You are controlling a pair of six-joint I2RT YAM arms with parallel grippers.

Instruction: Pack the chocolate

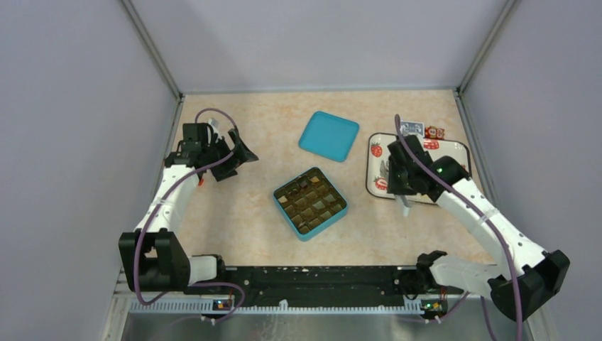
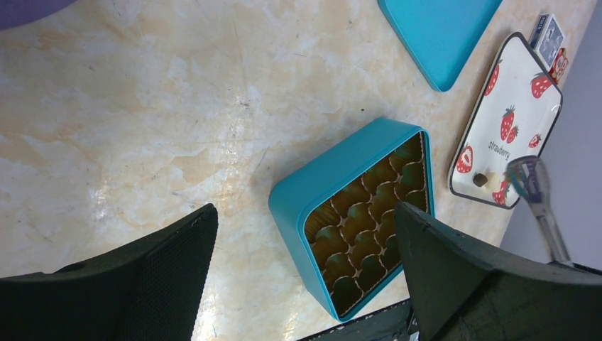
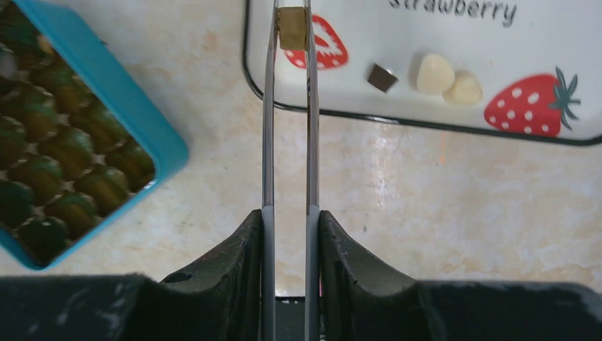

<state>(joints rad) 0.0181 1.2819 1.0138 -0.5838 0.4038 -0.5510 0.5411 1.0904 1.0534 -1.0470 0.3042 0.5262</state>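
Note:
My right gripper [image 1: 402,186] [image 3: 291,213] is shut on grey tweezers [image 3: 268,128]. The tweezer tips pinch a tan chocolate [image 3: 292,28] above the near left corner of the strawberry tray [image 1: 463,150] [image 3: 426,124]. A dark square chocolate [image 3: 382,77] and two cream chocolates [image 3: 434,73] [image 3: 463,88] lie on the tray. The open teal box [image 1: 310,202] [image 3: 106,78] with gold cups stands mid-table, left of the tweezers. Some of its cups hold dark pieces. My left gripper [image 1: 241,153] [image 2: 305,209] is open and empty, far left of the box [image 2: 334,170].
The teal lid [image 1: 329,135] [image 2: 440,35] lies behind the box. A small blue card [image 1: 411,128] [image 2: 548,32] and red wrapped bits [image 1: 434,132] sit at the tray's far edge. Grey walls close in the table on three sides.

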